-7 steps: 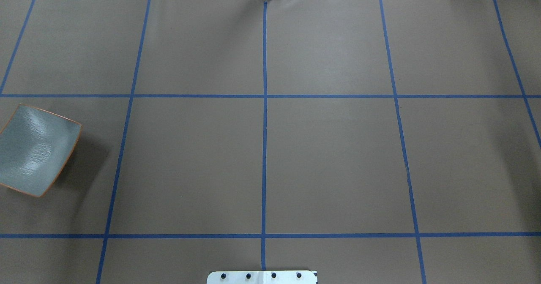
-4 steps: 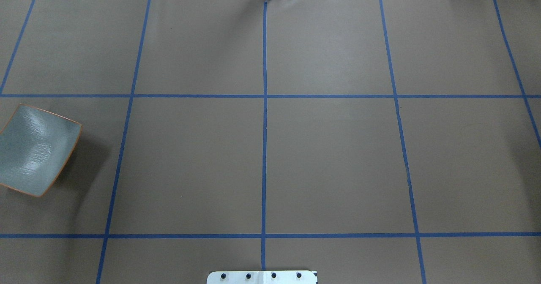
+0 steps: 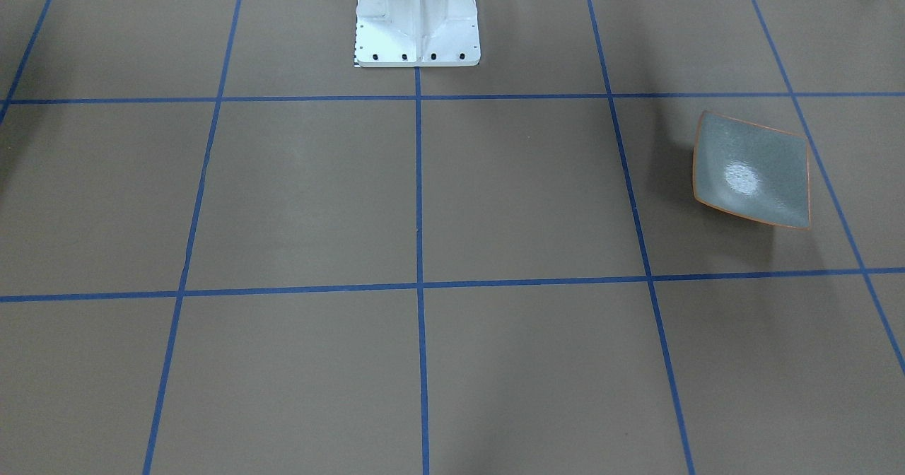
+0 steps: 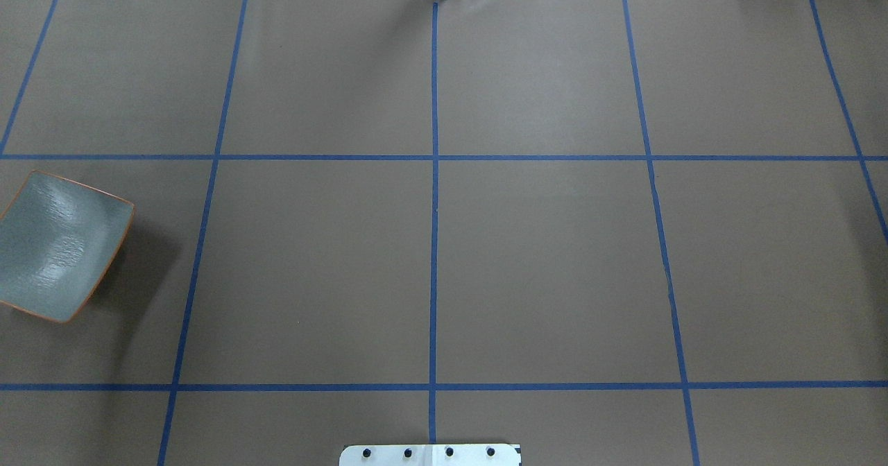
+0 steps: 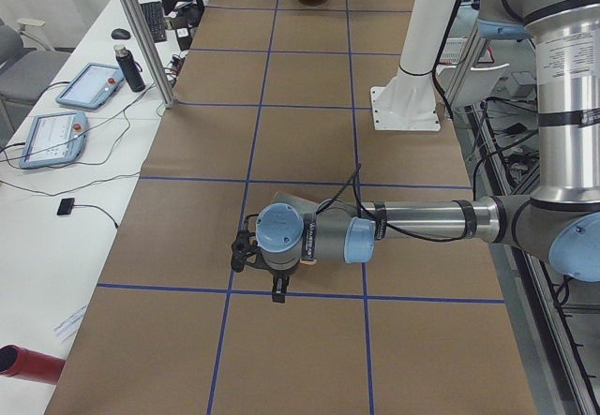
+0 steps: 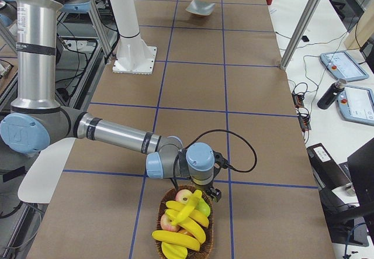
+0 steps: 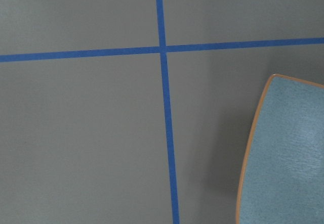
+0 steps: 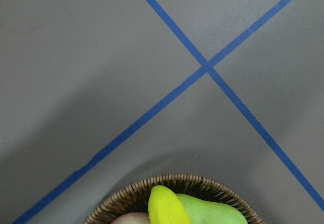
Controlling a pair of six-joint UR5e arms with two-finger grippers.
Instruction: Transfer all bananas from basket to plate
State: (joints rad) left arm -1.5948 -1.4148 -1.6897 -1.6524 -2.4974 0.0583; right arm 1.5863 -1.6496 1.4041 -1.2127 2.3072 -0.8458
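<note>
The grey-green plate (image 4: 59,244) with an orange rim sits empty at the table's left end, also in the front view (image 3: 753,171) and at the lower right of the left wrist view (image 7: 288,153). Several yellow bananas (image 6: 184,227) lie in a wicker basket (image 6: 161,212) at the table's right end; one banana tip (image 8: 164,206) shows in the right wrist view. My right gripper (image 6: 211,193) hangs over the basket's far rim. My left gripper (image 5: 278,289) hangs just beside the plate. I cannot tell whether either gripper is open or shut.
Apples (image 6: 184,197) and a green pear (image 8: 210,211) share the basket. The white robot pedestal (image 3: 417,22) stands at the table's middle edge. Blue tape lines grid the brown table. A side desk holds tablets (image 6: 342,65) and a bottle (image 6: 327,94).
</note>
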